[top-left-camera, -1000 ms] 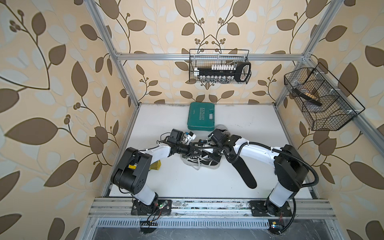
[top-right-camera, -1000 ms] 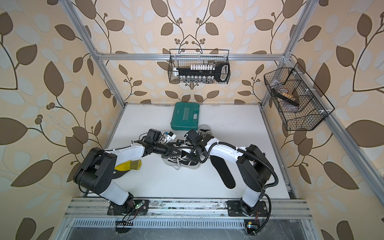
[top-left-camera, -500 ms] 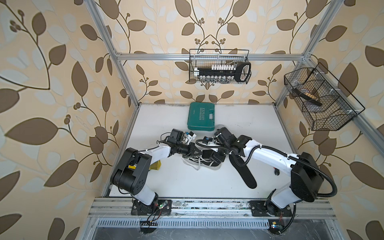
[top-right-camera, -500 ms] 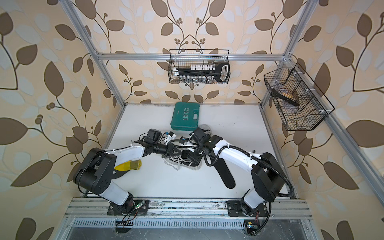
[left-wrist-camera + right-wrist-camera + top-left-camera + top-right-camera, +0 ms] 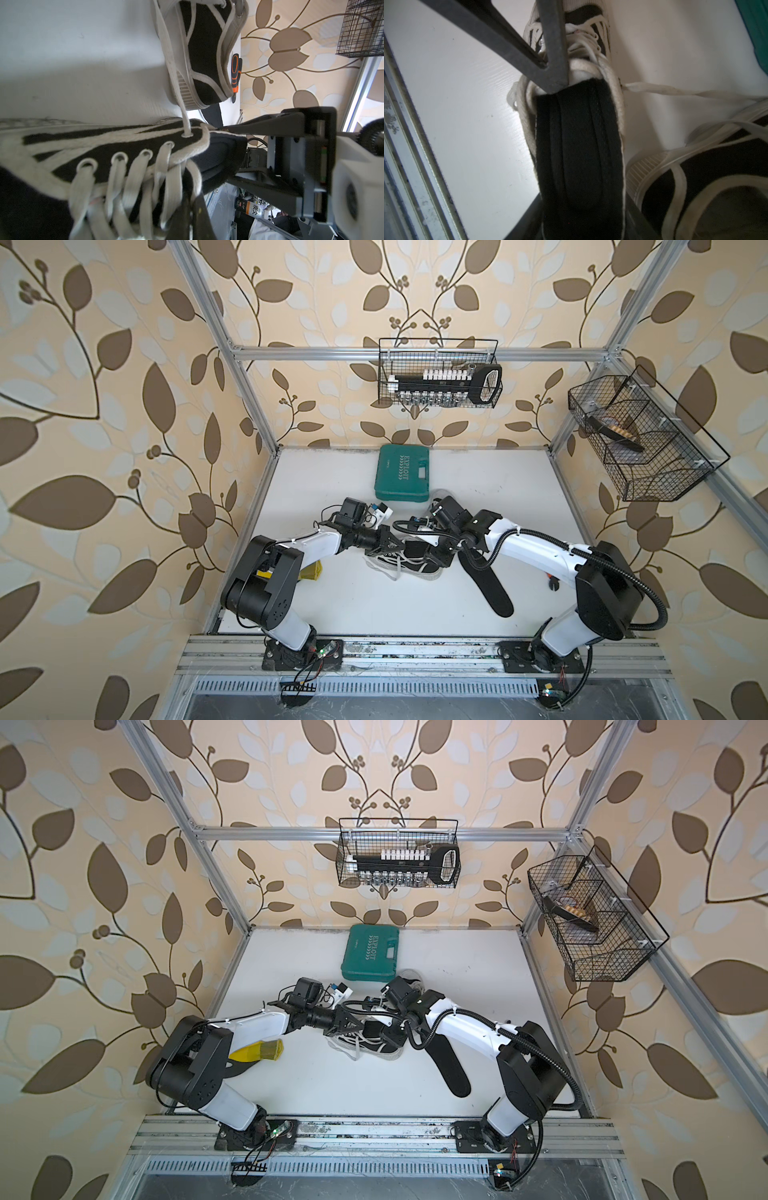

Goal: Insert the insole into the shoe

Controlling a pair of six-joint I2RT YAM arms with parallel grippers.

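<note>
A black-and-white laced shoe (image 5: 422, 571) (image 5: 353, 1048) lies mid-table. My left gripper (image 5: 395, 549) (image 5: 191, 207) is shut on the front edge of the shoe's opening, by the laces (image 5: 124, 176). The black insole (image 5: 579, 145) (image 5: 224, 153) pokes toe-first into that opening, its heel end still outside. My right gripper (image 5: 432, 556) (image 5: 583, 224) is closing on the insole, with one of its fingers (image 5: 259, 124) on each side of the heel end. Inside the shoe, the insole's front is hidden.
Another black insole (image 5: 492, 591) lies loose on the table at the right. Behind the grippers lies another shoe (image 5: 205, 52), and beyond it a green tool case (image 5: 402, 472). A yellow object (image 5: 259, 1050) sits under the left arm. An orange-black tool (image 5: 235, 70) lies far right.
The right arm's elbow has swung out to the right while its gripper stayed at the shoe's opening. The left arm and the shoe have not moved.
</note>
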